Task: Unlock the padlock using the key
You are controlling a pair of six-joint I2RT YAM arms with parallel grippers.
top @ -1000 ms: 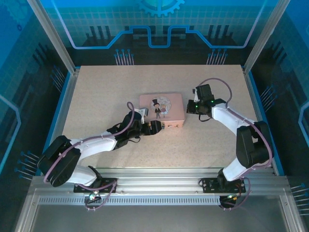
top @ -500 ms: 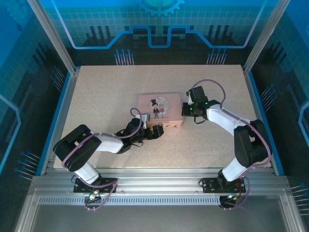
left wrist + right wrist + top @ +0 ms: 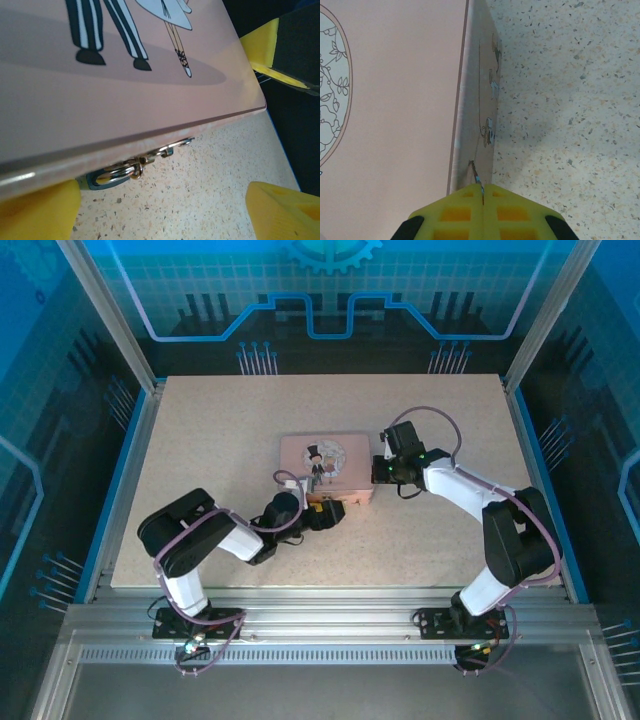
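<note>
Between the right jaws: the right gripper (image 3: 482, 197) was clenched, its pads pressed together. A thin grey sliver, apparently the key (image 3: 475, 174), was pinched in the seam and poked out against the side wall of the pink tin (image 3: 395, 100).
At the left jaws: the left gripper (image 3: 157, 212) was spread wide and grasped nothing. Its yellow fingertips (image 3: 35, 212) stood either side of the padlock by the tin's near edge.
Padlock, place: the padlock (image 3: 102, 177) hung from the hasp (image 3: 167, 148) under the lid's near edge, just above the speckled table (image 3: 200, 200). It sat close to one fingertip and well apart from the key.
Risk, key: it seemed to be held by very little metal, so pressing its tip on the tin wall could twist it or slip it out of the pads.
Risk, padlock: it dangled loosely, so a nudge from a closing finger would likely swing it and turn the keyhole away.
Risk, tin: it looked light and unfixed, so a push from either arm might slide it.
Padlock, look: tiny, with a dark blue-grey body and silvery shackle, half hidden by the lid's overhang; no keyhole was visible.
Key, look: slim and silvery-grey, too small to make out its shape.
</note>
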